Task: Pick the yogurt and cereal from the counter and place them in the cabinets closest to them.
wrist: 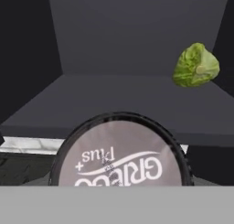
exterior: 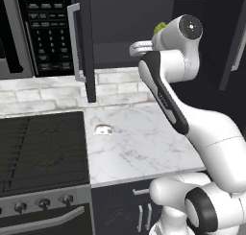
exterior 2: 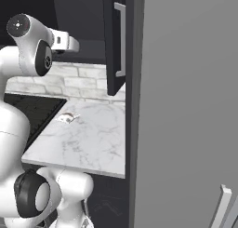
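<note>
The yogurt [wrist: 119,154] sits right in front of the hand camera, its pale pink printed top ringed by a dark rim. It hangs in the air at the mouth of the open cabinet [wrist: 137,95], level with the shelf's front edge. My gripper [exterior: 135,49] reaches from the raised arm into that cabinet above the counter [exterior: 144,147] and is shut on the yogurt. From the right base view the gripper [exterior 2: 69,43] also points into the dark opening. The fingertips are hidden behind the cup. The cereal is on the counter by the stove.
A green lettuce head [wrist: 195,65] lies on the shelf at the right. The open cabinet door [exterior: 86,42] hangs left of the hand, next to the microwave [exterior: 45,28]. The flat white cereal [exterior: 103,129] lies on the counter by the stove [exterior: 43,147]. A tall grey panel [exterior 2: 186,106] stands at the right.
</note>
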